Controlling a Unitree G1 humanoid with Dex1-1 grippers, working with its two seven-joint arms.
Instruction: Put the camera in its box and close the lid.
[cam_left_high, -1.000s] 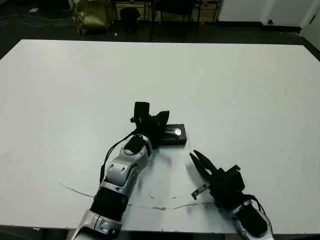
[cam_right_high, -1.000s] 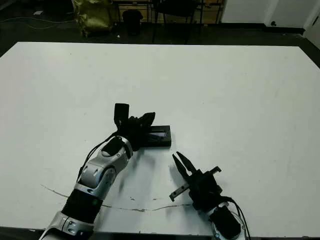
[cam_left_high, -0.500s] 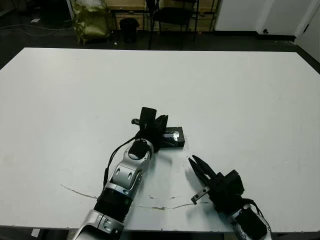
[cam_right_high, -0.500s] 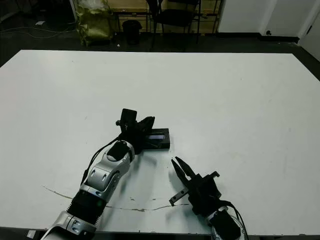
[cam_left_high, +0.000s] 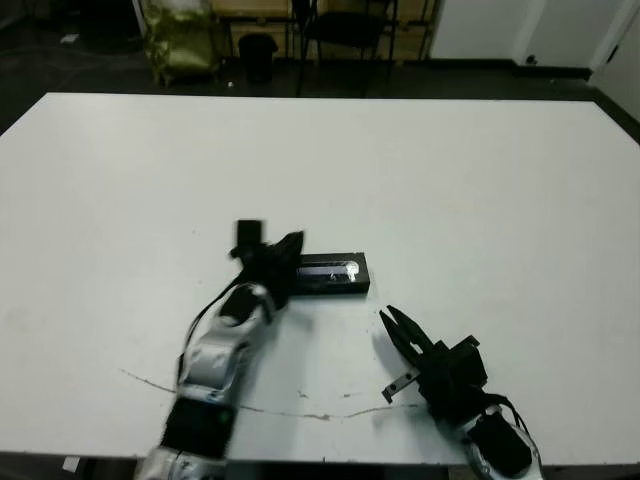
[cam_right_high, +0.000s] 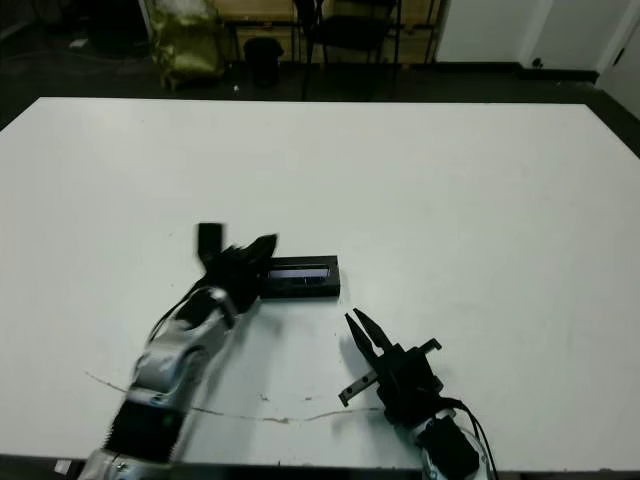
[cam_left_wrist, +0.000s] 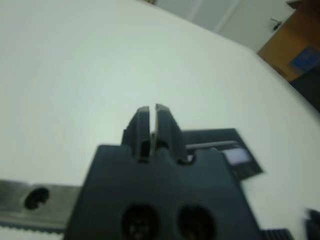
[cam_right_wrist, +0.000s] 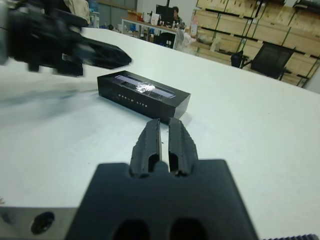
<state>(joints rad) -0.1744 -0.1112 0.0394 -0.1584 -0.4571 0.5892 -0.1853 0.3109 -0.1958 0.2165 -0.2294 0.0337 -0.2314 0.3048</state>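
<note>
The lid (cam_left_high: 332, 272), black with a pale grey strip, lies flat on its box and covers it, so the white lining does not show. The closed box (cam_right_wrist: 145, 95) rests near the table's middle. No camera is visible. My left gripper (cam_left_high: 293, 243) is shut and empty, its tips at the box's left end, blurred by motion. In the left wrist view its fingers (cam_left_wrist: 142, 125) stand pressed together, with the lid (cam_left_wrist: 227, 152) off to one side. My right gripper (cam_left_high: 389, 317) is shut and empty, a short way in front of the box's right end.
A thin dark line (cam_left_high: 300, 410) runs across the white table (cam_left_high: 480, 180) near its front edge. Beyond the far edge stand chairs (cam_left_high: 345, 30) and a yellow-green bag (cam_left_high: 180, 40). A person (cam_right_wrist: 176, 11) sits far off among the shelves in the right wrist view.
My left arm has swung to the left, so its fingers have come off the lid and now end at the box's left end. The right gripper and the box have stayed put.
</note>
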